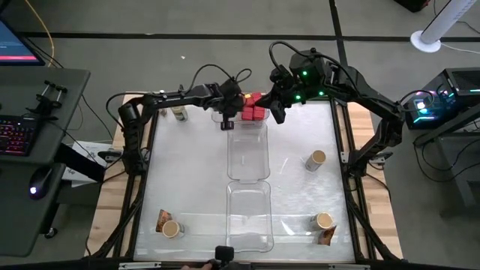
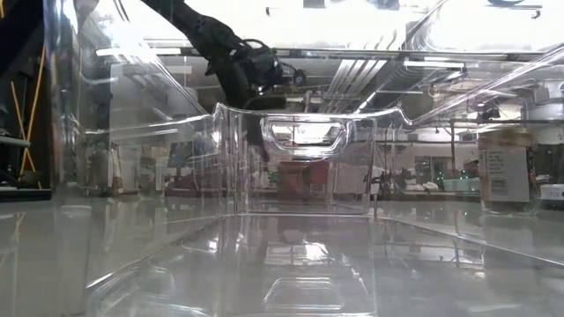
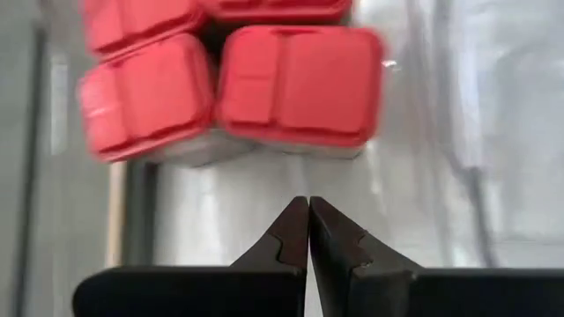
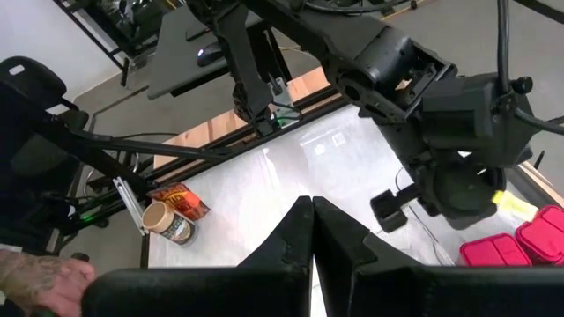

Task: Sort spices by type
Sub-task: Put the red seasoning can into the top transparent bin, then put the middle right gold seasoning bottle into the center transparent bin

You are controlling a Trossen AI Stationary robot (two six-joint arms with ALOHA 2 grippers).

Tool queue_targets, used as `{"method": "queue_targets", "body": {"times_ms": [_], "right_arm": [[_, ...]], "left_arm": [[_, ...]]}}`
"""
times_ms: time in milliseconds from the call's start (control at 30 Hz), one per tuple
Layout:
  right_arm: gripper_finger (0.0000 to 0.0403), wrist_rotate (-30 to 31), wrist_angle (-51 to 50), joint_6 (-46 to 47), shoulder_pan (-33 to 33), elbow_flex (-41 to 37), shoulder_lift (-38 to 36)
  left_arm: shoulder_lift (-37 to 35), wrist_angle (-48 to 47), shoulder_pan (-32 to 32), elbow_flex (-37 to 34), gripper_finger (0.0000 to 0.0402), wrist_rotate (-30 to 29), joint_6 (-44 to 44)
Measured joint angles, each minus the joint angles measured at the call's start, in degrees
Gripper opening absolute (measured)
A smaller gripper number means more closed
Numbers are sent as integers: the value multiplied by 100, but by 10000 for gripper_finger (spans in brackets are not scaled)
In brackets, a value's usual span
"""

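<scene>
Red containers (image 1: 254,109) grouped at the far clear tray's (image 1: 247,154) end; jars and packets scattered beside it; left gripper (image 1: 228,124) and right gripper (image 1: 279,114) closed, empty.

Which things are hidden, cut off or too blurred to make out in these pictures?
- Red containers, high view: both arms cover part of the group, so the count is unclear.
- Red containers, left wrist view: blurred and cut off by the top edge.
- Jar, low view: seen through the clear tray, label unreadable.
- Packet, high view: print too small to read.
- Left gripper, right gripper: shut, empty.
</scene>
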Motion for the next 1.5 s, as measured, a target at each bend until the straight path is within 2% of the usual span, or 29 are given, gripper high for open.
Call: {"method": "queue_targets", "body": {"times_ms": [100, 367, 733, 967, 1233, 1500], "right_arm": [[0, 0, 0, -11, 0, 0, 0], [0, 0, 2, 57, 0, 0, 0], [0, 0, 2, 100, 15, 0, 0], [0, 0, 2, -32, 15, 0, 0], [0, 1, 69, -207, -30, 0, 0], [0, 2, 164, -220, -39, 0, 0]], "left_arm": [[51, 35, 29, 4, 0, 455, 25], [225, 655, 1, 11, 0, 787, -72], [364, 1292, -46, 4, 0, 790, -464], [173, 653, -24, -2, 0, 658, -177], [-376, -316, 191, -2, 0, 591, -114], [-729, -1364, 584, 0, 0, 595, 591]]}}
